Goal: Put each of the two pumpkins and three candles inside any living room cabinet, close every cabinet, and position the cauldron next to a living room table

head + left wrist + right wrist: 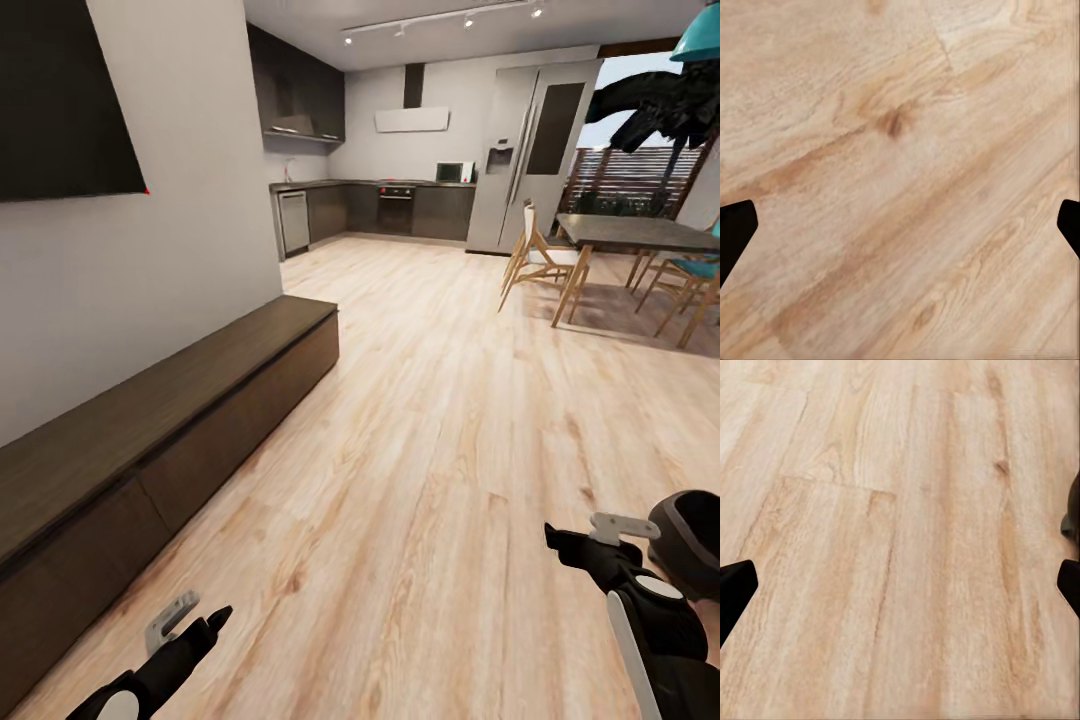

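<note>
Now the cabinet (150,440), drawers shut, runs from my nine to eleven o'clock, just beside my left gripper (205,625), while both it and my right gripper (570,540) hang spread over bare floor (420,420).

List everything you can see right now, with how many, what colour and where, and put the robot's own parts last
cabinet: one, dark brown, along the left wall, fronts shut
TV: one, black, on the wall above the cabinet
floor: pale wood planks, throughout
kitchen cabinets: dark run, far wall
fridge: one, grey, far right of the kitchen
dining table: one, dark top, far right
chairs: several, pale wood, around the dining table
left gripper: black, open, over bare floor
right gripper: black, open, over bare floor
</note>
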